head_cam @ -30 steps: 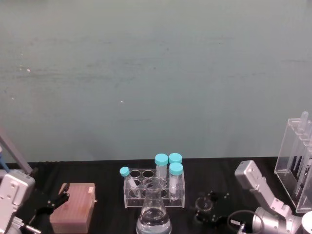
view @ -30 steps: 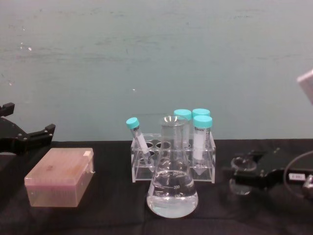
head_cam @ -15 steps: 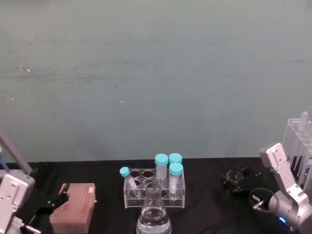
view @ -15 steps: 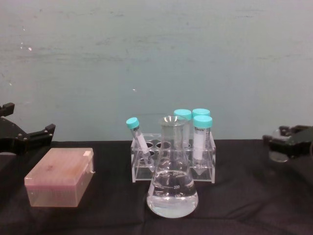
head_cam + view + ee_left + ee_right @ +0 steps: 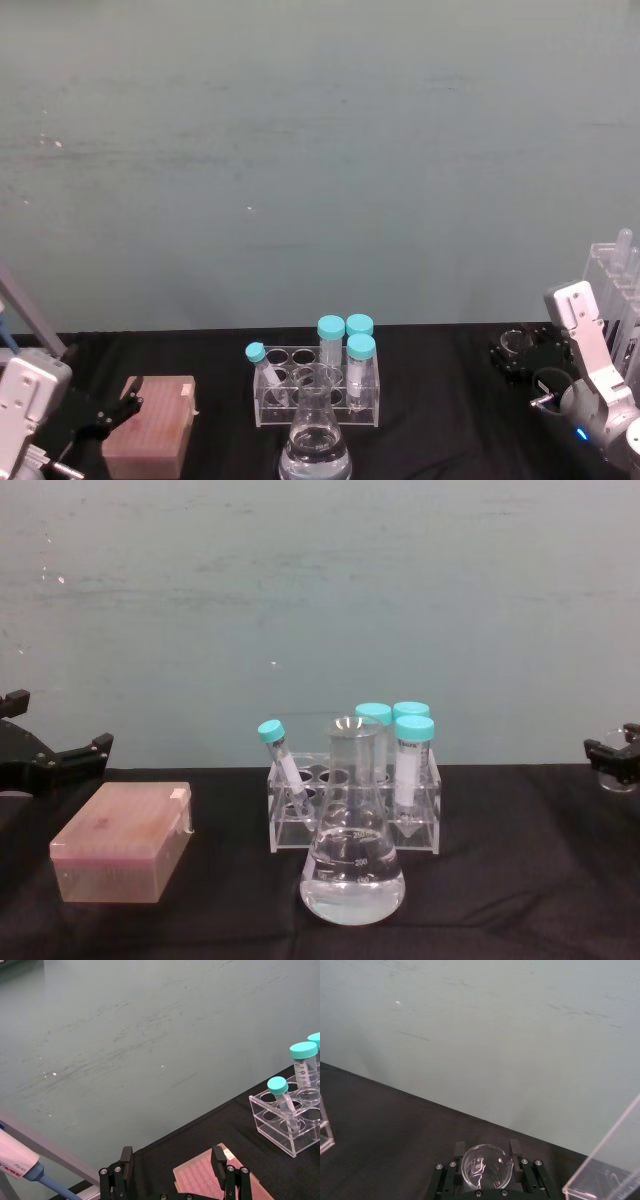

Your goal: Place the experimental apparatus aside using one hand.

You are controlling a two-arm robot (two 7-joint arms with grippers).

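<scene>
Beaker [image 5: 486, 1166] clamped in right gripper [image 5: 486, 1158], near tube rack [image 5: 612, 290] at table's right; not yet set down. Conical flask [image 5: 353, 865] at centre, left to do. Left gripper [image 5: 172, 1156] parked left, fingers apart.

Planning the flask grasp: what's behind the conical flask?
A clear tube rack holding four teal-capped tubes stands just behind the conical flask. The flask's neck and body cover the rack's front middle; contact between them cannot be judged.

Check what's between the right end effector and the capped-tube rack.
Nothing: bare black cloth separates the right end effector, shut on the small beaker, from the rack, in the chest and head views.
</scene>
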